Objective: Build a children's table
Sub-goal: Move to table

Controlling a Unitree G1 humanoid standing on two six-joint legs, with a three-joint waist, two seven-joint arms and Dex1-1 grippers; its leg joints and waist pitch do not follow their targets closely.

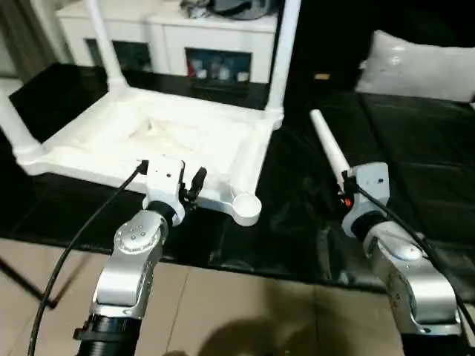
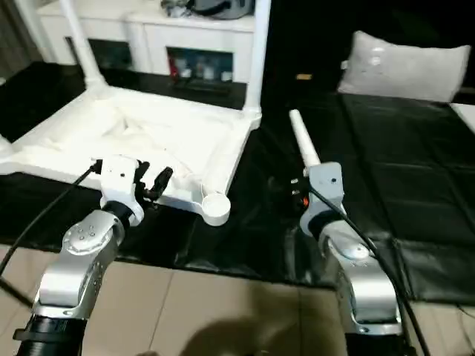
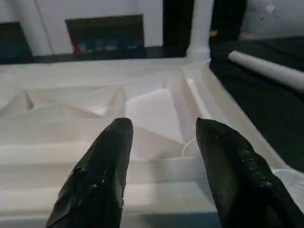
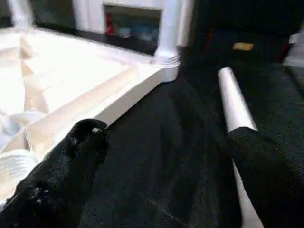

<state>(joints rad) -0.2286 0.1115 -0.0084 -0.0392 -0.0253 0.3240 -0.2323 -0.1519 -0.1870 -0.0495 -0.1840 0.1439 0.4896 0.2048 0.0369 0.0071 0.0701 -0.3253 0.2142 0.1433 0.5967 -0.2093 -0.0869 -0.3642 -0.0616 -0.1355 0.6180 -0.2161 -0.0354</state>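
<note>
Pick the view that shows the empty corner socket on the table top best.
The left eye view: the empty socket sits whole and unblocked at the table top's near corner. The right eye view shows it equally whole; the right wrist view catches it partly; the left wrist view only its edge.

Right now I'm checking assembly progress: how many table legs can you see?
4: three stand in corner sockets, far left, far right, near left; one leg lies loose on the black surface.
</note>
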